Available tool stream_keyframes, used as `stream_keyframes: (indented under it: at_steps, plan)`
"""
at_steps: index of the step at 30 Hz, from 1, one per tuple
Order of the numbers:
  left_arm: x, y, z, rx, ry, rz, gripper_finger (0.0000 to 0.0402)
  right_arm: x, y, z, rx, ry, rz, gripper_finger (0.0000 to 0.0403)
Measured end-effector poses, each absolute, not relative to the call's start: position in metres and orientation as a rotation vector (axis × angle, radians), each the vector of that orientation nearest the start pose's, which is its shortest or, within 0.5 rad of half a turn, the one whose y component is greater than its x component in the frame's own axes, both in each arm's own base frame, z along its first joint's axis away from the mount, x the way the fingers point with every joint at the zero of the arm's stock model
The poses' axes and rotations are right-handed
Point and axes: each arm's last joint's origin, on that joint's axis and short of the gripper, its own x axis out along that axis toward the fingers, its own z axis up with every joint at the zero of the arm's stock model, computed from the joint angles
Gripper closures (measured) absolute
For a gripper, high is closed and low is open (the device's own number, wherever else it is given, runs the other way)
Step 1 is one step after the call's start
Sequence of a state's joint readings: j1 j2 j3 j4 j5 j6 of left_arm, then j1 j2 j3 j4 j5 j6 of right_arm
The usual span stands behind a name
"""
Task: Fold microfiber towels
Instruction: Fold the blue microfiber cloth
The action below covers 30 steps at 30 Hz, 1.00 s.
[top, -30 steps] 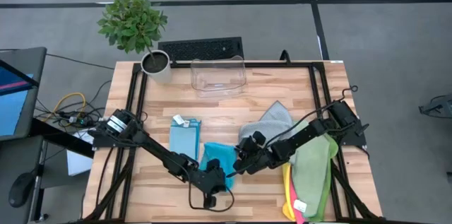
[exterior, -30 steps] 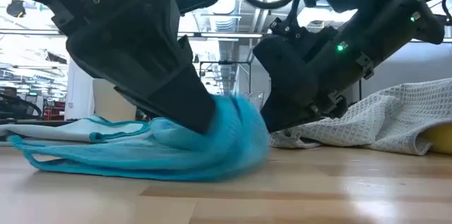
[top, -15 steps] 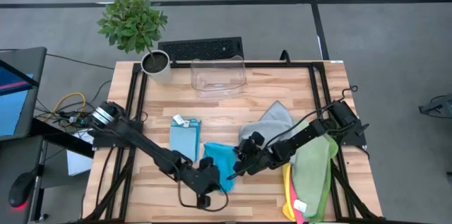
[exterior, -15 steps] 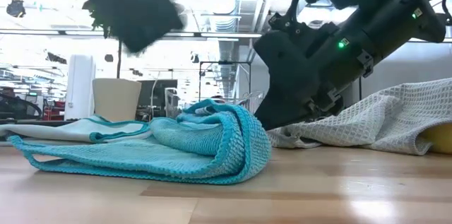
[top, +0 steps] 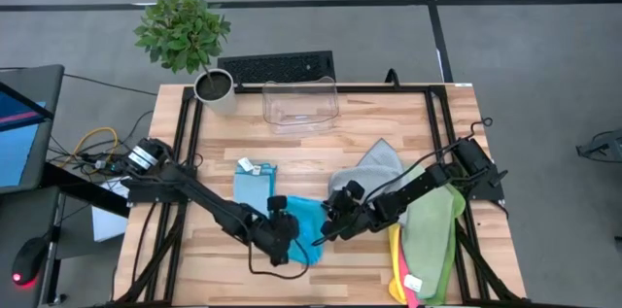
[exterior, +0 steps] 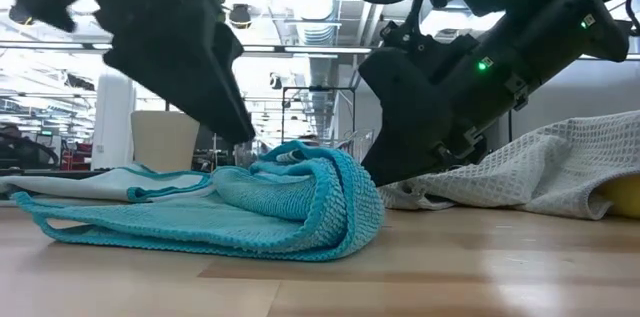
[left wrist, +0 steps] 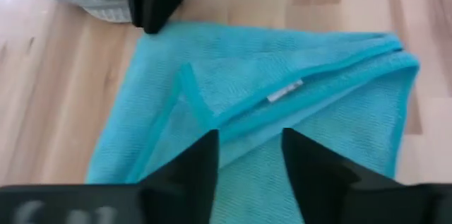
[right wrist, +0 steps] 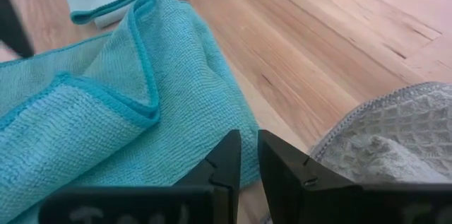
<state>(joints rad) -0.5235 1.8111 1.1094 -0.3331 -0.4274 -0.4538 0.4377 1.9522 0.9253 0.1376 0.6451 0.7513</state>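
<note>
A teal microfiber towel (top: pixel 303 217) lies folded over on itself in the middle of the table, with a small white tag (left wrist: pixel 284 91) on top. My left gripper (left wrist: pixel 251 155) hangs open just above it, fingers slanting down and touching nothing; in the low view its tip (exterior: pixel 240 133) stands clear of the fold. My right gripper (right wrist: pixel 251 155) is down at the towel's right corner, fingers nearly together. A folded light blue towel (top: pixel 255 188) lies flat to the left. My right gripper meets the teal towel at its corner (left wrist: pixel 161 37) toward the table's right side. It comes slanting down from the right. Its own fingers (right wrist: pixel 229 155) hide whether cloth sits between them. The corner stays on the table, and the rest lies slack.
A grey waffle towel (top: pixel 377 166) lies behind my right arm, with a green towel (top: pixel 433 230) and yellow and pink ones (top: pixel 397 261) at the right edge. A clear bin (top: pixel 299 104), a potted plant (top: pixel 216 86) and a keyboard (top: pixel 277 67) stand at the far side.
My left gripper has come up off the teal towel's fold, tipped, and shifted a little toward the table's far edge. The towel has stayed where it was, lying folded over. My right gripper has kept still at the corner.
</note>
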Motion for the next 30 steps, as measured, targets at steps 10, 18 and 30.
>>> stream_keyframes:
  at_steps: [10,18,30]
  plan:
    - [0.318,-0.167,0.154,0.201,0.922,0.129,0.0155,0.327,0.134,0.099,0.253,0.639,-0.455,0.0328]
    - [0.323,-0.17,0.139,0.248,0.936,0.096,0.0168,0.328,0.135,0.099,0.264,0.641,-0.442,0.0328]
    - [0.325,-0.169,0.148,0.281,0.899,0.088,0.0198,0.328,0.135,0.099,0.264,0.641,-0.442,0.0328]
